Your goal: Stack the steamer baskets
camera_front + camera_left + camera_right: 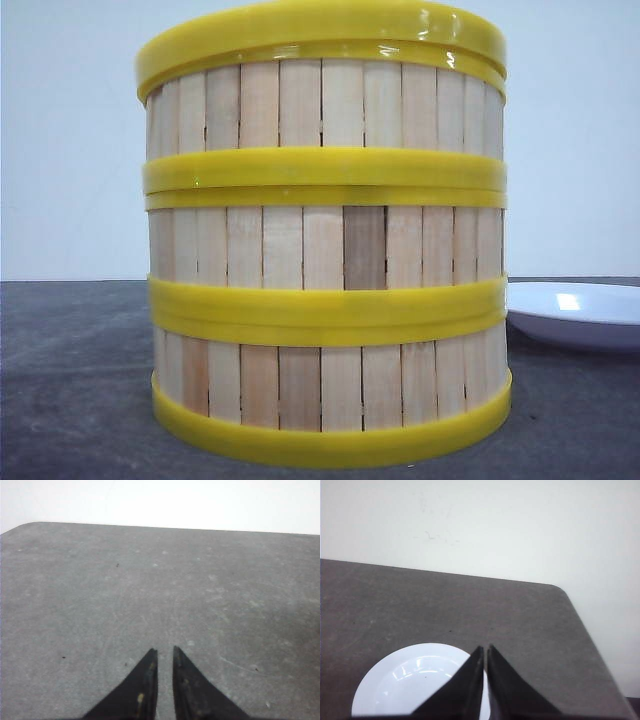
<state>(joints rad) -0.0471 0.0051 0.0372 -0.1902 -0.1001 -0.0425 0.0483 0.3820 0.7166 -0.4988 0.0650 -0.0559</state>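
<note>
Three steamer baskets stand in one column close in front of the front camera: the bottom one [320, 385] rests on the dark table, the middle one [300, 248] sits on it, and the top one [320, 105] on that. Pale slat walls alternate with thick yellow rims, all lined up. Neither gripper shows in the front view. In the left wrist view my left gripper [165, 650] hangs over bare table, fingers nearly together with nothing between them. My right gripper [485, 647] is shut and empty above the edge of a white plate. No basket appears in either wrist view.
The white plate [580, 310] lies on the table to the right of the stack, and the right wrist view shows the plate [405, 680] under the fingers. The grey table [150, 580] ends at a rounded corner [560, 590] before a white wall.
</note>
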